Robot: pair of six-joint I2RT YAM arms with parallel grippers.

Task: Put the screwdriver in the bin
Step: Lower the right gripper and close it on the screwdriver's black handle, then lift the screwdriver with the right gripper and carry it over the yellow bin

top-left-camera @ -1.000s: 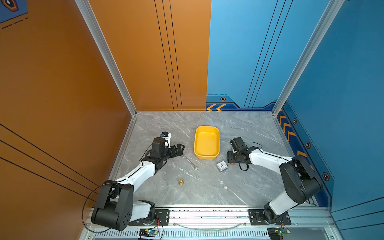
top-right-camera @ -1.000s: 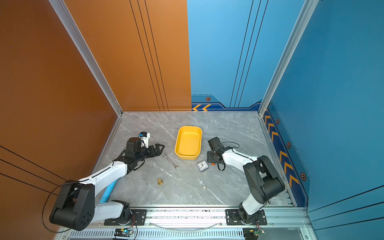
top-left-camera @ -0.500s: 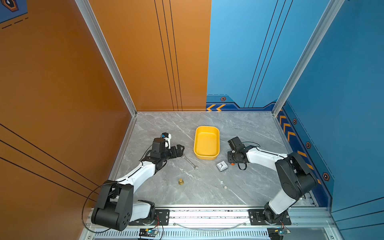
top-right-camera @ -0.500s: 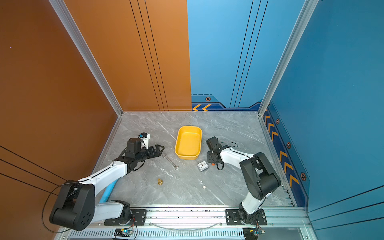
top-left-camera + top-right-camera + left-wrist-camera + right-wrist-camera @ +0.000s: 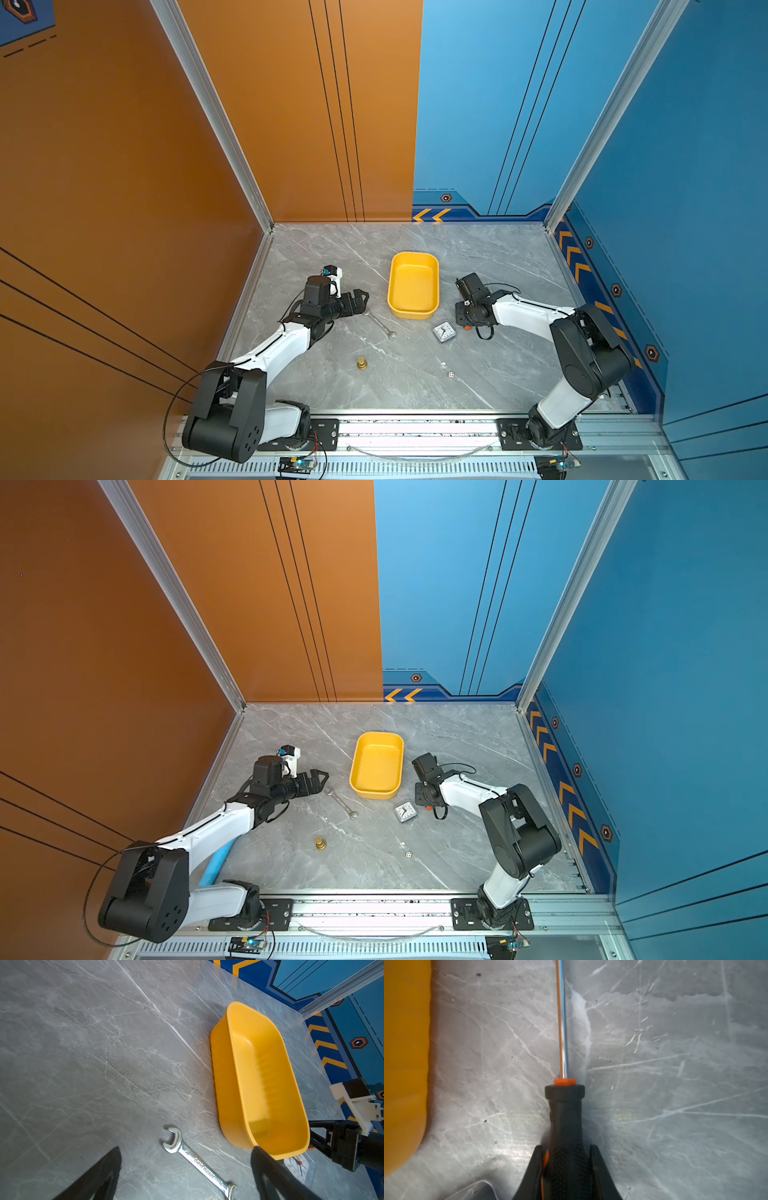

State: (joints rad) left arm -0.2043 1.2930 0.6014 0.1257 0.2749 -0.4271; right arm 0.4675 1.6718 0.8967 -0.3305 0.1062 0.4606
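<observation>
Grey marble bench [image 5: 332, 386]: right gripper [image 5: 566, 1155], jaws clenched on the slim black-handled screwdriver [image 5: 565, 1118] beside the shallow yellow plastic bin [image 5: 413, 309], ready for lifting; left gripper [image 5: 360, 300] idles, jaws released.

Bright even overhead light; soft shadows; glare on tabletop [image 5: 512, 1153]; wrist-view edges prob. blurred.

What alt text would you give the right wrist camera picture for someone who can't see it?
The right gripper is closed on the black handle of the screwdriver, whose thin shaft runs away across the grey marbled table. The yellow bin fills one edge.
</observation>
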